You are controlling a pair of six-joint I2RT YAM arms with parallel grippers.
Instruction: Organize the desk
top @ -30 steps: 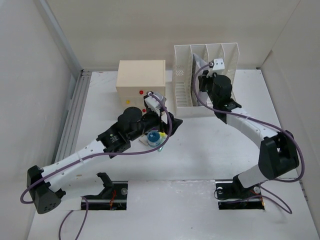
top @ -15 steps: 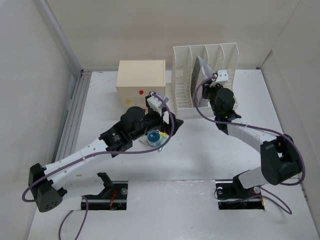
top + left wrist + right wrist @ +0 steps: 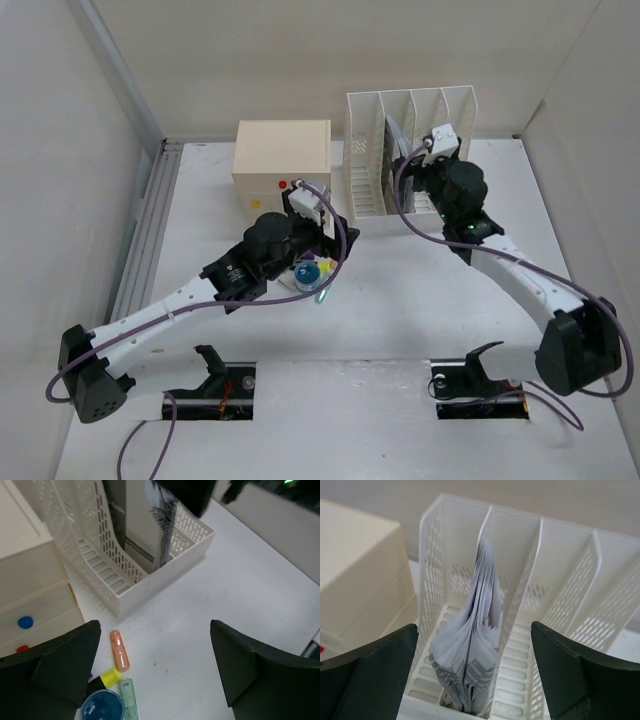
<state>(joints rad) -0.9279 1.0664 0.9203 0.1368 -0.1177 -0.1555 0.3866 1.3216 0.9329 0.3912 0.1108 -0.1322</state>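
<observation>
The desk [image 3: 400,300] is a white tabletop. My left gripper [image 3: 155,630] hangs open over it, nothing between its fingers; in the top view the left gripper [image 3: 333,243] is in front of the drawer box. By its left finger lie an orange tube [image 3: 120,650], a yellow-capped highlighter [image 3: 107,676], a pale green tube [image 3: 129,699] and a blue round lid [image 3: 102,706]. My right gripper [image 3: 473,630] stands open facing the white file rack [image 3: 515,540]. A spiral notebook [image 3: 475,645] stands in the rack's second slot, free of the fingers.
A cream drawer box [image 3: 282,160] with coloured knobs stands left of the file rack [image 3: 410,110] at the back. Pale walls close in the left, back and right. Two dark cut-outs [image 3: 220,385] hold the arm bases at the front edge.
My right gripper opened and let go of the notebook, which now stands in the rack; that arm swung slightly right. My left gripper shifted a little toward the drawer box.
</observation>
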